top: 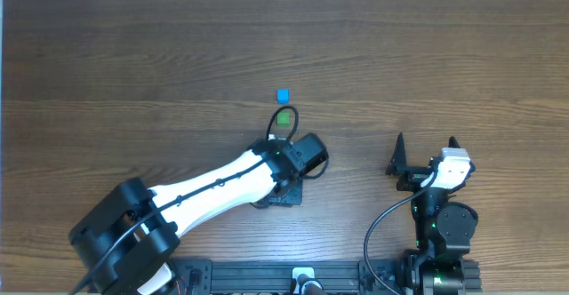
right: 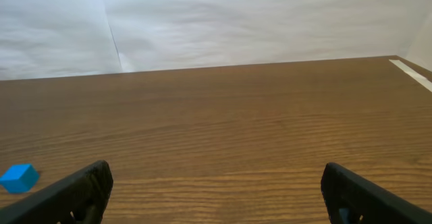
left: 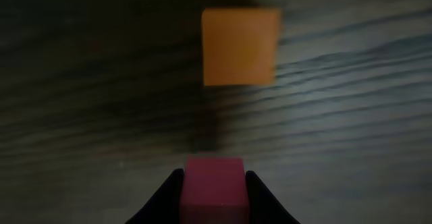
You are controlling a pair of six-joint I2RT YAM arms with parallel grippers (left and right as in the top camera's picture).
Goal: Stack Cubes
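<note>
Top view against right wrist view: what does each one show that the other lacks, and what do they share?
Top view adds: the green cube just beyond the left gripper, close beside the blue cube, and the white left arm. Right wrist view adds: a white backdrop behind the table and a pale strip at the table's edge. Shared: the blue cube, the wooden table and the open right gripper.
</note>
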